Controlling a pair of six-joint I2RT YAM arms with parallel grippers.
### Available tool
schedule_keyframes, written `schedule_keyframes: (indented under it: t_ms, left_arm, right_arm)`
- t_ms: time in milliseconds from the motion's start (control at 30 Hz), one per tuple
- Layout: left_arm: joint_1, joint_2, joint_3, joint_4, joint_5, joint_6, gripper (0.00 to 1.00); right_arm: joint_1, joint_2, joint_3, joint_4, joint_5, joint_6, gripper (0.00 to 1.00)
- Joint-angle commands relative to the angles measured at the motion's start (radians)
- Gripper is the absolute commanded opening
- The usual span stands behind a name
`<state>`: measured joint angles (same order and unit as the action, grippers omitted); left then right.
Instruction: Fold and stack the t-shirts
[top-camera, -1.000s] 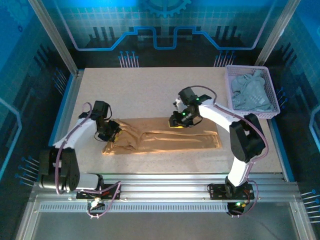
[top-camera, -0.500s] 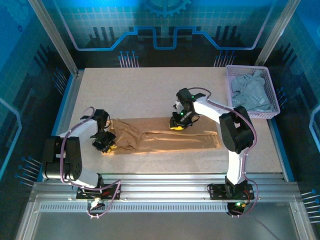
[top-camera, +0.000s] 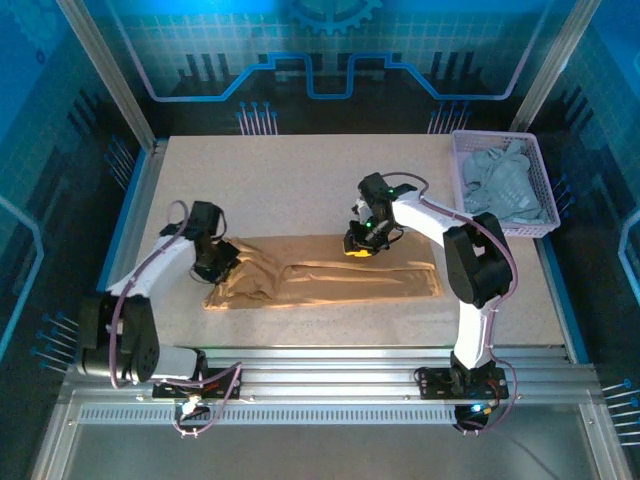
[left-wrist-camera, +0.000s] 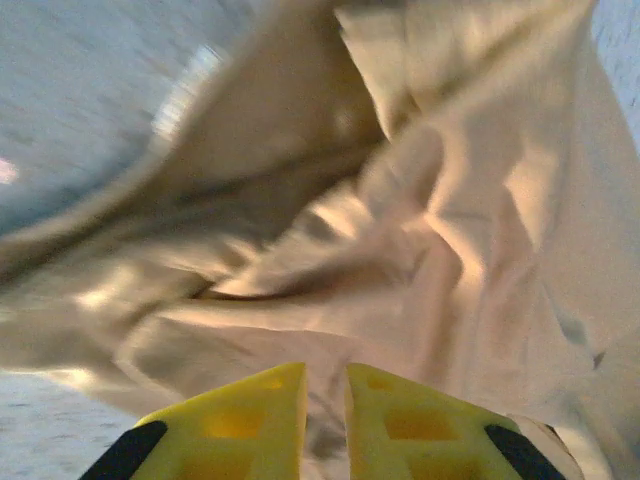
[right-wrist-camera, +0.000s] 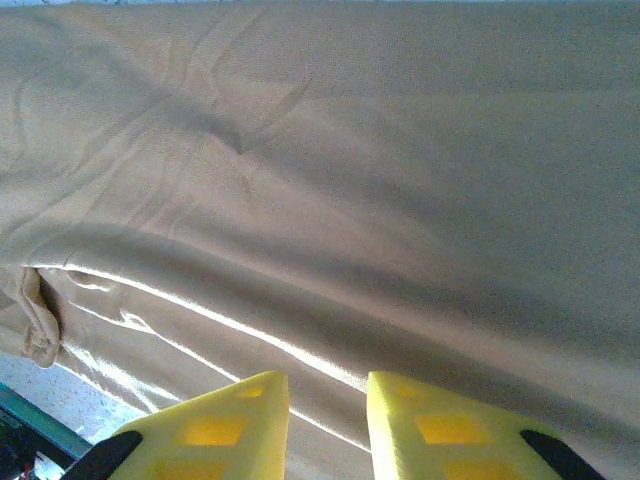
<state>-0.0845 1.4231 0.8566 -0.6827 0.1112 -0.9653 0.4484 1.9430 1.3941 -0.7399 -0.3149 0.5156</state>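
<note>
Two grippers (top-camera: 214, 264) (top-camera: 357, 246) at edges of tan trousers (top-camera: 340, 282)

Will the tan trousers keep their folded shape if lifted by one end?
Probably not: the tan trousers look thin and floppy, wrinkled at their left end, so they would likely droop. They seem light and may drag across the table.

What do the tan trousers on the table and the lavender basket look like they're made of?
Tan trousers: soft matte cloth, probably cotton knit; it creases and drapes in folds, and a fine weave texture shows in the right wrist view. Basket: likely rigid plastic mesh, judging by its open grid walls holding their shape.
</note>
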Motion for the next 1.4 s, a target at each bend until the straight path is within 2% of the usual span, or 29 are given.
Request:
schedule_keyframes:
  t_ms: [0,100,333,500,567,667,800,933,1067,1267,1367]
  left_arm:
    - [-0.04,0.087,-0.011,0.031,0.071,-0.066,0.16]
    - [-0.029,0.13,-0.029,-0.026,0.002,-0.004,0.16]
    - [0.019,0.15,-0.104,-0.05,-0.055,0.09,0.17]
    - [0.023,0.132,-0.061,-0.073,-0.098,0.119,0.21]
    - [0.02,0.095,-0.039,-0.091,-0.115,0.113,0.26]
    - [0.014,0.037,0.011,-0.157,-0.15,0.075,0.28]
    - [0.002,0.027,0.073,-0.128,-0.094,-0.027,0.29]
    - [-0.026,0.147,0.144,-0.072,-0.061,-0.104,0.29]
    - [-0.02,0.332,0.239,-0.054,-0.078,-0.106,0.29]
    - [0.014,0.629,0.54,-0.101,-0.081,0.028,0.29]
    - [0.009,0.787,0.764,-0.101,-0.007,0.091,0.29]
  right_arm:
    - [-0.005,-0.019,0.001,-0.014,-0.003,-0.002,0.28]
    - [-0.007,-0.025,-0.001,-0.017,-0.001,-0.005,0.28]
    - [-0.008,-0.039,-0.027,-0.013,0.005,-0.002,0.28]
    - [-0.015,-0.034,-0.023,-0.022,0.02,-0.003,0.28]
    - [-0.024,-0.032,-0.02,-0.026,0.026,-0.003,0.29]
    - [-0.062,-0.037,-0.021,-0.035,0.041,-0.01,0.29]
    - [-0.125,-0.043,-0.02,-0.054,0.06,-0.036,0.29]
    - [-0.178,-0.027,-0.032,-0.086,0.087,-0.059,0.28]
    - [-0.23,0.008,-0.056,-0.12,0.124,-0.055,0.28]
    - [-0.281,0.049,-0.067,-0.213,0.212,-0.013,0.26]
    - [-0.297,0.03,-0.107,-0.233,0.239,0.04,0.26]
